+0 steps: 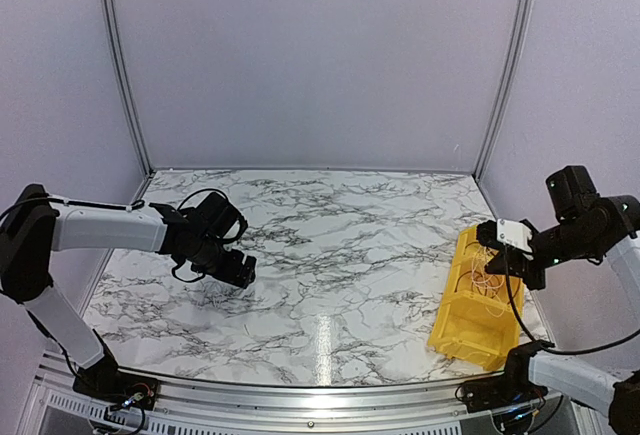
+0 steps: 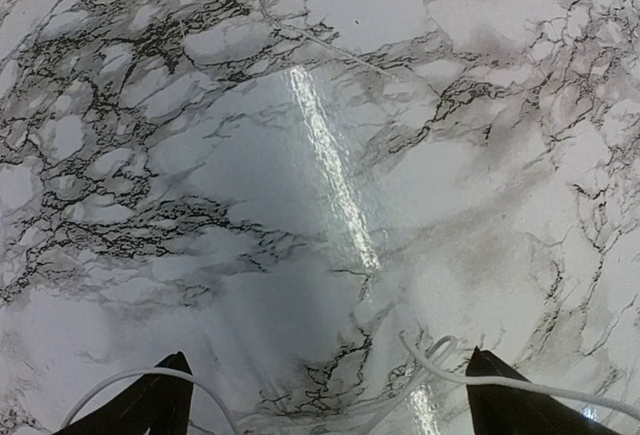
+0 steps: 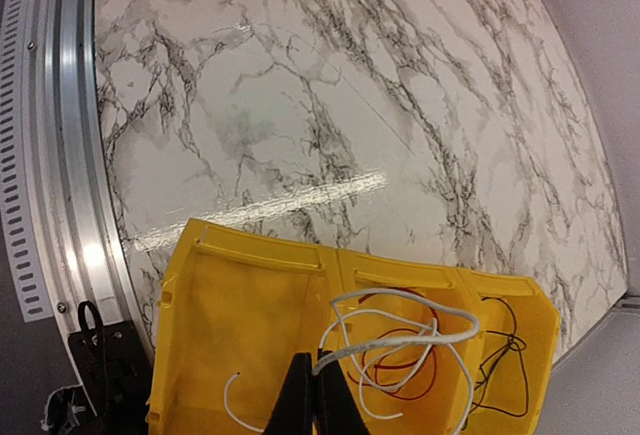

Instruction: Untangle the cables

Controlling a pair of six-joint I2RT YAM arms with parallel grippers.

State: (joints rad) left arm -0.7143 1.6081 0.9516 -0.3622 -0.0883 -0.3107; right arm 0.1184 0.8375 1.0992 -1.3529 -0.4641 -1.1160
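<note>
My right fingers (image 3: 312, 387) clamp a white cable (image 3: 345, 352) over the yellow bin (image 3: 250, 305); my left fingers (image 1: 242, 271) hang apart above the desk (image 1: 340, 245).

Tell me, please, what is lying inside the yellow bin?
Loose loops of whitish, red and black cables lie in the yellow bin; the right gripper, pinching a whitish one, hides whatever lies beneath it.

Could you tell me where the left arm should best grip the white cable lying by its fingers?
Nowhere for now: the white cable passes over the left gripper's own open fingers. It doesn't lie flat on the table, so a top-down pinch across the strand probably doesn't suit.
</note>
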